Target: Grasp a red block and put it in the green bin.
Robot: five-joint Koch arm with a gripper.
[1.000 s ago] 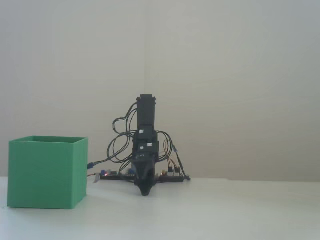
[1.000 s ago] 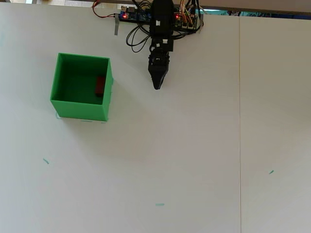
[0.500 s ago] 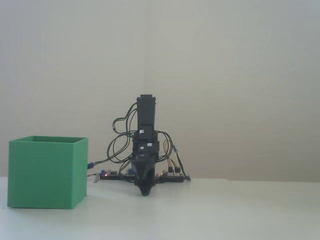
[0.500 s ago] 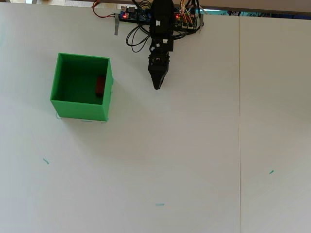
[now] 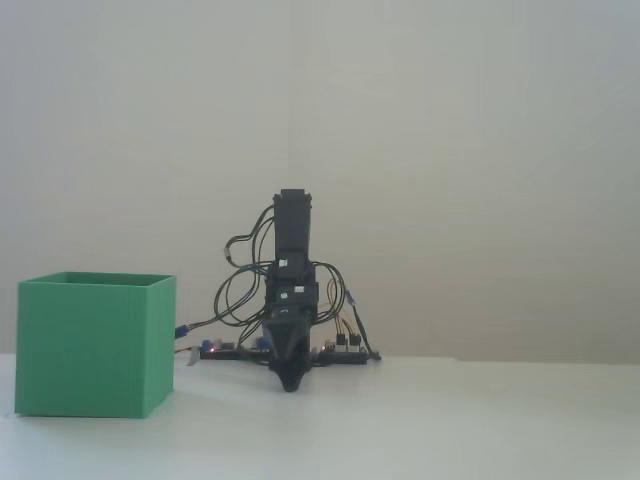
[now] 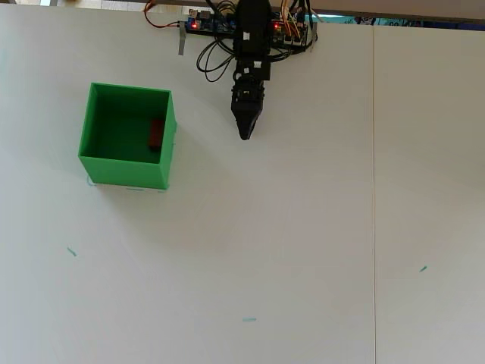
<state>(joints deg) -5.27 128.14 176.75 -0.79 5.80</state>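
white table (image 6: 303, 227) — beige wall (image 5: 450, 150)

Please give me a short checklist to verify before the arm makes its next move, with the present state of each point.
1. Block inside the bin: ok. The overhead view shows it on the bin floor, by the wall nearest the arm.
2. Bin upright on the table: ok in both views.
3. Gripper empty: ok. Nothing shows at its tip, and it hangs apart from the bin.
4. Fingers closed: ok. They come to one point in both views.
5. Gripper tip clear of the table: cannot tell. The fixed view shows it low, near the surface.
6. Cables at the base free of the arm: cannot tell, they are a tangle.
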